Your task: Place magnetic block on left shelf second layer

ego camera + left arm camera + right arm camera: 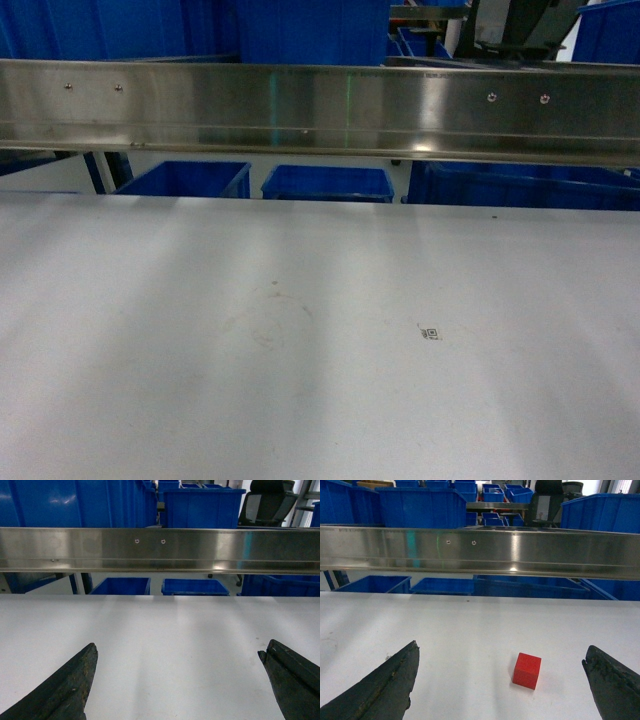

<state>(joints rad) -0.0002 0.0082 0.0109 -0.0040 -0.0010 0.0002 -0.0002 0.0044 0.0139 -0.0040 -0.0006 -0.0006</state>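
Only the right wrist view shows the red block (526,670) (head view doesn't).

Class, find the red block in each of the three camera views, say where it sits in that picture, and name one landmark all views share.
Head: the red block is not in this picture.
Left wrist: not in this picture either.
Right wrist: red block lies on the white table, lower right of centre, between the open right tool's fingers, touching neither.
Shared landmark: the steel rail across the top.

Count: 1 red block (526,670), 1 counter (200,400), 1 steel rail (300,110), 2 pincers: left (177,680), right (500,680), both spread wide.
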